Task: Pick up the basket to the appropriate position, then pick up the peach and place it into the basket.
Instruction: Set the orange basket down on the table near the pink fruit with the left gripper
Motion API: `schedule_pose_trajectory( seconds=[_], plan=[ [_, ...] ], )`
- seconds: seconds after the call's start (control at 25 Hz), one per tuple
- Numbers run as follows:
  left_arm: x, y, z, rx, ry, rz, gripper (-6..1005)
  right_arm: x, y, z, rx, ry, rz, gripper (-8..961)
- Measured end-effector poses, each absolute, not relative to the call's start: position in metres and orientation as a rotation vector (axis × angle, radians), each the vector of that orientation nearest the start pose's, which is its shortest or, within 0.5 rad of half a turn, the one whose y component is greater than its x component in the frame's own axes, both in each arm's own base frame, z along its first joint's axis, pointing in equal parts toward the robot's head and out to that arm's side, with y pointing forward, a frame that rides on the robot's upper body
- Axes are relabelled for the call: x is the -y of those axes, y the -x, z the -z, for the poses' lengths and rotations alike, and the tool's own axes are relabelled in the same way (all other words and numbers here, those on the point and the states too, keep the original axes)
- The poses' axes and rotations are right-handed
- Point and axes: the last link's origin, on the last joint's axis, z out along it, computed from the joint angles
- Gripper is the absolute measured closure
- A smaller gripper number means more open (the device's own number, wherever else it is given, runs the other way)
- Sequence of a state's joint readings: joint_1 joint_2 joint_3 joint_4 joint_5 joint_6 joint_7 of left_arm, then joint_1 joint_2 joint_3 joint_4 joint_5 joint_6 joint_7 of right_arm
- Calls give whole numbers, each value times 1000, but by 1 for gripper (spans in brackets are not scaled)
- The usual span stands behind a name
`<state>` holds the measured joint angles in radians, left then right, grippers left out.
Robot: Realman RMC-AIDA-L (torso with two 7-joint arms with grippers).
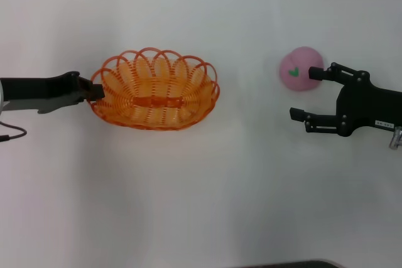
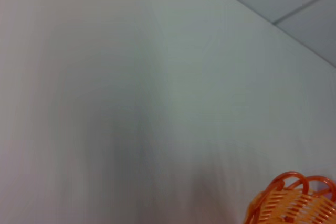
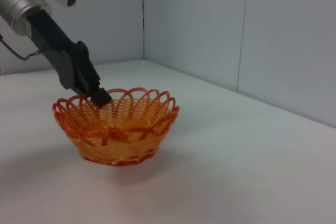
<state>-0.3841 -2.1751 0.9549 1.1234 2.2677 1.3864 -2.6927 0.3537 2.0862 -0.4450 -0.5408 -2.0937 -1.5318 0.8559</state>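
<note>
- My left arm is reaching in level from my left, and my left gripper (image 1: 97, 91) is pinching the scalloped rim at the left end of the basket (image 1: 154, 90).
- In the right wrist view that left gripper (image 3: 100, 97) is coming down at a slant onto the far rim, jaws pressed together on the wire loops; the basket (image 3: 116, 126) is upright, mouth facing up.
- The basket is hanging just above the white table (image 1: 201, 205), left of centre, its long axis running left to right.
- My right arm is stretching in from my right, and my right gripper (image 1: 311, 92) is holding its jaws spread, one fingertip touching the peach (image 1: 300, 68).
- The peach is resting far right, well apart from the basket, its green leaf mark facing me.
</note>
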Motion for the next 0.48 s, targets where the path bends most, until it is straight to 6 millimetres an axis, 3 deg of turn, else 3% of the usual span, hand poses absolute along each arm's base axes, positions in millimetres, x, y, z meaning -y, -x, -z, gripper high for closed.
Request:
schedule_pose_trajectory(
  seconds=[0.48],
  plan=[
    [-317,282,11,1910,2014,353,947,-269,-339,5,-388,2547,-564,7]
  ],
)
